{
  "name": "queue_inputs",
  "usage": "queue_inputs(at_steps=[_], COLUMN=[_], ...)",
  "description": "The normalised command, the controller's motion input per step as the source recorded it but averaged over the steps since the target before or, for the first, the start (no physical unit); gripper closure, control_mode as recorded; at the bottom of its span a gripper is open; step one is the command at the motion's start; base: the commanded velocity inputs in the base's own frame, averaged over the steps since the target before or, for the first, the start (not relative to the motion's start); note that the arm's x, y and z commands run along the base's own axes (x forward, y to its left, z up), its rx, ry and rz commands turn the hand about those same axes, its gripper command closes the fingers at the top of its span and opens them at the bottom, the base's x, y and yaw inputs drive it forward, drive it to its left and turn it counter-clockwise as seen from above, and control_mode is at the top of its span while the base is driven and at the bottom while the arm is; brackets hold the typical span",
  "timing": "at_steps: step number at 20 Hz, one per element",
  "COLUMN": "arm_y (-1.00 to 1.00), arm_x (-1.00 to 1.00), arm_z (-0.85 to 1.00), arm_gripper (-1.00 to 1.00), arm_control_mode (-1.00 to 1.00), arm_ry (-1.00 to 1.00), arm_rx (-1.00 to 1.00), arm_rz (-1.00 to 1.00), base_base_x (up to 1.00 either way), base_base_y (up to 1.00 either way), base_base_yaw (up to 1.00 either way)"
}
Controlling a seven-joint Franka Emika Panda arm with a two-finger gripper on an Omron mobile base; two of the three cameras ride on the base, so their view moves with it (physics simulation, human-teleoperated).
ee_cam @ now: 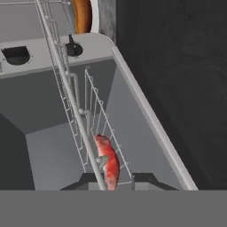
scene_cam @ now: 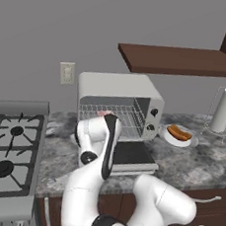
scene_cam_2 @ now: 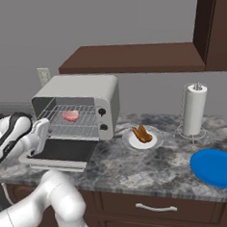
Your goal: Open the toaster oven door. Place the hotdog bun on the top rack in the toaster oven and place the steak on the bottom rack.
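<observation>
— What finishes do you see on the oven?
— Your toaster oven (scene_cam_2: 84,88) looks matt pale metal, its rack (scene_cam_2: 70,122) thin shiny wire.
— And around it?
— You've a speckled stone counter (scene_cam_2: 139,169), dark wood shelf (scene_cam_2: 130,58), glossy blue plate (scene_cam_2: 217,168).

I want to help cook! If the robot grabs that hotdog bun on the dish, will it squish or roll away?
The hotdog bun looks soft, so it may dent. Its long rounded shape could roll on the dish.

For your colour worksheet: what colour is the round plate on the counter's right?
Bright blue plate, clearest in the right base view.
</observation>
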Motion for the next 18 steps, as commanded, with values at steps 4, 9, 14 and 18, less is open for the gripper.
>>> queue_inputs(at_steps=[4,9,14,18], arm_y=[0.00,0.00,0.00,-0.02], arm_x=[-0.60,-0.49,-0.19,-0.28], arm_z=[-0.02,0.00,0.10,0.29], arm_gripper=[1.00,1.00,-1.00,-1.00], arm_control_mode=[-1.00,-1.00,-1.00,-1.00], arm_ry=[0.20,0.19,0.11,0.08], arm_rx=[0.00,0.00,0.00,0.00], arm_rz=[-0.16,-0.17,-0.20,-0.18], base_base_x=[0.00,0.00,0.00,0.00], base_base_y=[0.00,0.00,0.00,0.00], base_base_yaw=[0.00,0.00,0.00,0.00])
